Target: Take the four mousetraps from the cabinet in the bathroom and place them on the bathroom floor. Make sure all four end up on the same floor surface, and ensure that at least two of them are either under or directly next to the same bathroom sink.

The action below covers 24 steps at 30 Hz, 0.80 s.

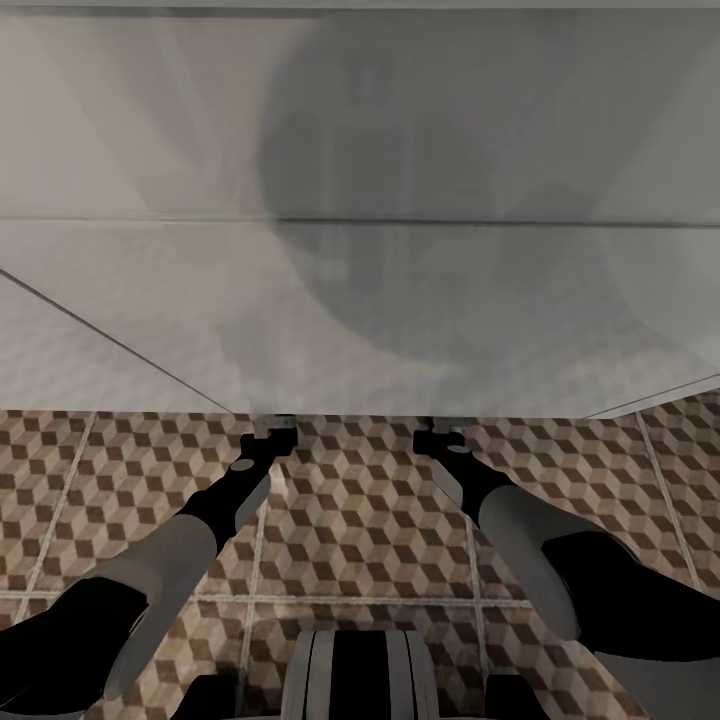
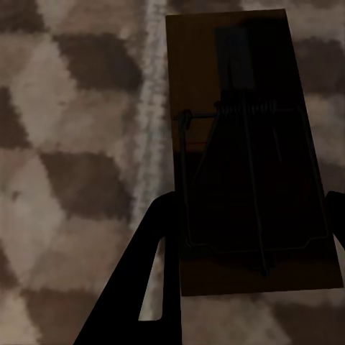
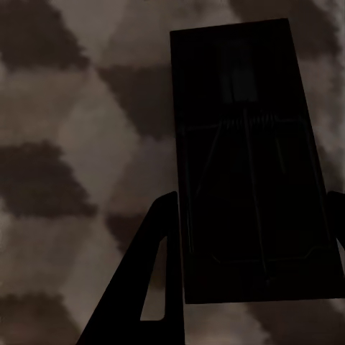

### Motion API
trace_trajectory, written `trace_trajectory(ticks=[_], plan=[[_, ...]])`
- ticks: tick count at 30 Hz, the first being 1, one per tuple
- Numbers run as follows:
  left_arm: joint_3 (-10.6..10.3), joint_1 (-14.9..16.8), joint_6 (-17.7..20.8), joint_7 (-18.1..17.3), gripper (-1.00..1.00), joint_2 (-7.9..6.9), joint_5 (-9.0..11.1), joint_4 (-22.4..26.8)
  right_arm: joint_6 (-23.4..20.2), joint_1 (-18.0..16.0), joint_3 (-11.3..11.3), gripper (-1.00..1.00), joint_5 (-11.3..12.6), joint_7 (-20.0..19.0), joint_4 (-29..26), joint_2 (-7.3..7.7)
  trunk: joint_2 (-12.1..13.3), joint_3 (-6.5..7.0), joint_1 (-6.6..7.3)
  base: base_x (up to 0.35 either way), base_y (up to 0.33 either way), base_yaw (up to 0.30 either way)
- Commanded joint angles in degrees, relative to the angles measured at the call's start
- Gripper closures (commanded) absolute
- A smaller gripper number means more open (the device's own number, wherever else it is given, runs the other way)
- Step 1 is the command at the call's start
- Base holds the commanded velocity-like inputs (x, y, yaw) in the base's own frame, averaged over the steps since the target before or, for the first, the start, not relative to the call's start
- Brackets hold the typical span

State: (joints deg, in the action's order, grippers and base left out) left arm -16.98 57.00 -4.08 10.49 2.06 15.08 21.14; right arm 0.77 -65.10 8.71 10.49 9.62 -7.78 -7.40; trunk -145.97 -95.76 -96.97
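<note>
1. Both arms reach forward and down over the floor [image 1: 360, 520], their tips right at the lower edge of a pale grey-white unit [image 1: 360, 320]. It may be the vanity below the sink, but I cannot tell from here.
2. The left hand [image 1: 272, 430] pinches a trap [image 2: 248, 151]. The left wrist view shows the board caught between the two fingers [image 2: 154, 280], one on each long edge.
3. That trap's long axis runs straight out along the fingers, away from the wrist, spring bar crosswise near the middle. It hangs over the tiles, with a pale grout line just beside its edge.
4. The right hand [image 1: 445, 432] pinches a second trap [image 3: 251, 158] the same way, fingers [image 3: 154, 280] on the long edges, board pointing out ahead. This one sits in deep shadow.
5. Neither trap shows clearly from the head view; the hands are too small there.
6. I judge both arms equally near the unit, side by side, each trap already pointing toward its base.
7. The coming move seems to be a short lowering until each board lies flat on the tiles, then spreading the fingers. Whether the boards touch the floor yet I cannot tell.
8. Two more traps remain for the cabinet trip, in my judgement.
</note>
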Motion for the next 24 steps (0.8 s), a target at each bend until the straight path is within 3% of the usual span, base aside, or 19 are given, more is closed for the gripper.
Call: trace_trajectory(ticks=[1,24], plan=[[-0.51,0.04,-0.23,0.51,1.00,-0.03,0.48,-0.04,0.14,-0.02,0.50,1.00,0.66,0.23,0.02,-0.01,-0.01,-0.03,0.01,0.000,0.000,0.000],[-0.51,0.03,-0.23,0.50,1.00,-0.04,0.48,-0.04,0.29,-0.02,0.60,1.00,3.24,0.16,0.40,-0.05,-0.01,-0.03,0.01,0.000,0.000,0.000]])
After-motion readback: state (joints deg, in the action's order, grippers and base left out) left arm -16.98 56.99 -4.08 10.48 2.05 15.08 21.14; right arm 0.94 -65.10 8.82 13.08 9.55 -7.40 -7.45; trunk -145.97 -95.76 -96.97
